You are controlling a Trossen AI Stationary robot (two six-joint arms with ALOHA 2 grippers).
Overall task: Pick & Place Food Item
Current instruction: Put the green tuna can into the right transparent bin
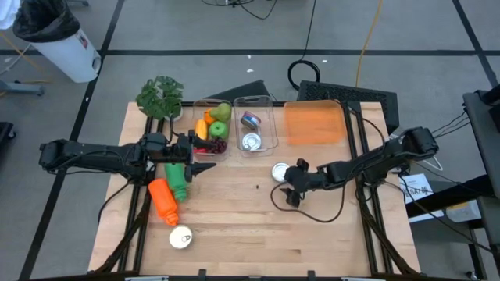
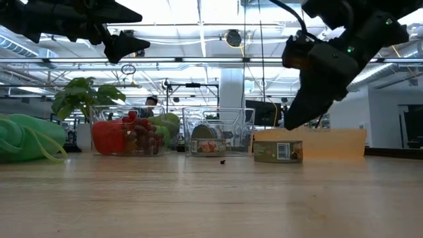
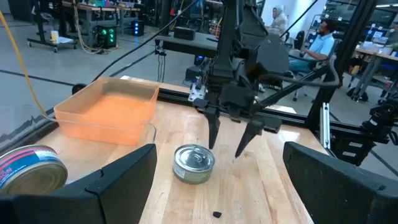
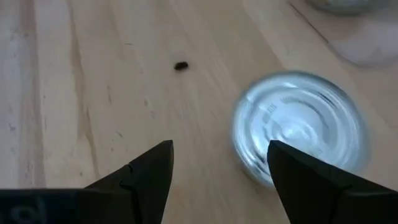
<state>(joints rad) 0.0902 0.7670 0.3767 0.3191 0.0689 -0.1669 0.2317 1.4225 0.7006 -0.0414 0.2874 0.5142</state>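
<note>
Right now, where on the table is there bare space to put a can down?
Bare wood spans the table's front, between the lone can at left and the right edge. Crowded: the back row of bins and around the orange bottle under the left claw.

We see the right gripper [image 2: 295, 122] hanging above the wooden table [image 2: 211, 198], its dark fingers parted and pointing down. Just below it a short can [image 2: 277, 151] stands upright on the wood. Past the claw sit a clear bin [image 2: 218, 132] and an orange tray [image 2: 330, 142].
</note>
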